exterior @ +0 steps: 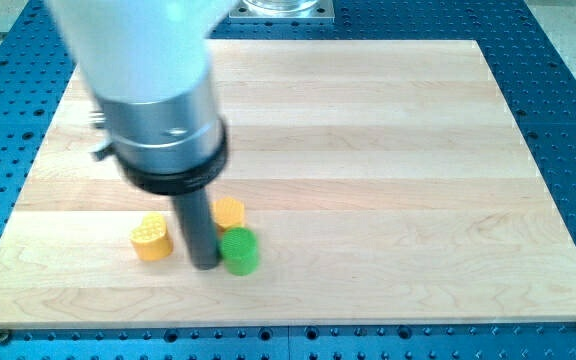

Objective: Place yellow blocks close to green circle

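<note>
A green circle block [239,250] lies near the board's bottom, left of centre. A yellow block [230,212] sits just above it, almost touching, partly hidden by my rod. A second yellow block [151,238], heart-like in shape, lies to the left. My tip [205,266] rests on the board between the left yellow block and the green circle, right against the green circle's left side.
The wooden board [368,150] lies on a blue perforated table [568,120]. The arm's large grey and white body [158,90] hangs over the board's upper left. The board's bottom edge [288,325] is close below the blocks.
</note>
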Robot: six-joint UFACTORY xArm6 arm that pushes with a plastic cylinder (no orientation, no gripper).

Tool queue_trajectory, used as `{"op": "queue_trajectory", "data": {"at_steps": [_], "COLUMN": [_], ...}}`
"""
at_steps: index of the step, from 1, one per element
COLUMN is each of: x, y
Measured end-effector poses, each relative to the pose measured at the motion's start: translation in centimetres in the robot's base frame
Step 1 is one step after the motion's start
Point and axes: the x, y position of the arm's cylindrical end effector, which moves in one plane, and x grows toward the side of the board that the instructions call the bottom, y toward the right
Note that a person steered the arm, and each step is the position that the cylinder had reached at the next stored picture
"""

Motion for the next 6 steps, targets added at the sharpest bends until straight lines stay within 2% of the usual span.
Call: {"op": "queue_trajectory", "data": {"at_steps": [1,2,3,4,5,6], "x": [2.2,4.7,3.2,-0.6,-2.2,-2.0], "y": [-1.0,-9.5,-14.8,-13.4,-6.6,3.8]}}
